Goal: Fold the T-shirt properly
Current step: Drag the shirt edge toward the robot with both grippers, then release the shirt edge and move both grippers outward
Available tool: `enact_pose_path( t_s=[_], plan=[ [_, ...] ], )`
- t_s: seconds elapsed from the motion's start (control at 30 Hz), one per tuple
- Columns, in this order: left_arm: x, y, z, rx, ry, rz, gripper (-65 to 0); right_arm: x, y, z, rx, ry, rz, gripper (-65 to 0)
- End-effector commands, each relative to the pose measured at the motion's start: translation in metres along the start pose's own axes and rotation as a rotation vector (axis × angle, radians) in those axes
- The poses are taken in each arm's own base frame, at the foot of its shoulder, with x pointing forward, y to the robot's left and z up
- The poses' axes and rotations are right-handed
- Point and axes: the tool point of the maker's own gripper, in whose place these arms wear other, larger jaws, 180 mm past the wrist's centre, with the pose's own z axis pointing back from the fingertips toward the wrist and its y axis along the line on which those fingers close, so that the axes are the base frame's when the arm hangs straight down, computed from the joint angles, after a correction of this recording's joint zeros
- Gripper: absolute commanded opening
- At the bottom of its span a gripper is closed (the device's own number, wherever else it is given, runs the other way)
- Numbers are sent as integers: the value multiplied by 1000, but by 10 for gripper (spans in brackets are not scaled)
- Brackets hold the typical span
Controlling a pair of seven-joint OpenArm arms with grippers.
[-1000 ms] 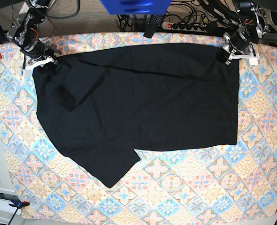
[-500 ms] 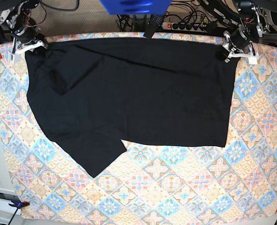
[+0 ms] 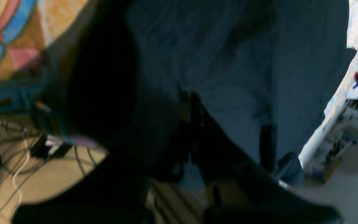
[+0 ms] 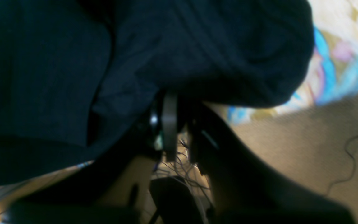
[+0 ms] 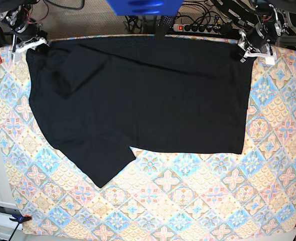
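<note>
— On the surface [image 5: 198, 201], where is the T-shirt [image 5: 148, 100]?
— Partly folded, toward its far edge, one sleeve pointing near-left.
— The left claw [image 5: 249, 49]?
— Pinching the shirt's far-right corner.
— The right claw [image 5: 25, 44]?
— At the far-left corner; it is nearly closed.

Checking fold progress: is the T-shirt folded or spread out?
Partly folded. The T-shirt lies across the tablecloth, one sleeve sticking out, with its far side folded over the body.
</note>
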Motion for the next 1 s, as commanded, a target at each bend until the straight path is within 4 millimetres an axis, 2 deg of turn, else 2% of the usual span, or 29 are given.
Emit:
enact_pose_path(
  t_s=[0.0,0.1,0.23,0.33,0.47,0.53,0.6,0.67,0.87,0.97],
  plan=[
    [0,3,6,19,23,-17,-593,13,-4,8,-9,-40,21,-512],
    [-1,-9,10,-12,34,-38,-497,10,-7,11,-15,-33,22,-431],
    [-3,-20,23,-44,19,-58,-413,11,-16,18,-40,-47,9,-410],
    [-5,-26,28,-71,19,-56,-409,18,-17,24,-49,-70,21,-409],
    [2,-12,45,-66,-21,1,-409,33,-26,40,-89,-123,35,-409],
    [8,-6,53,-57,-47,14,-409,35,-36,52,-121,-139,31,-409],
    [18,-5,61,-51,-80,11,-409,39,-37,57,-131,-155,41,-409],
    [28,-15,68,-63,-112,-25,-409,48,-32,62,-134,-177,67,-409],
    [53,-72,92,-123,-198,-227,-409,85,-18,90,-169,-282,167,-410],
    [65,-77,99,-108,-244,-267,-409,89,-16,98,-187,-275,190,-411]
  ],
)
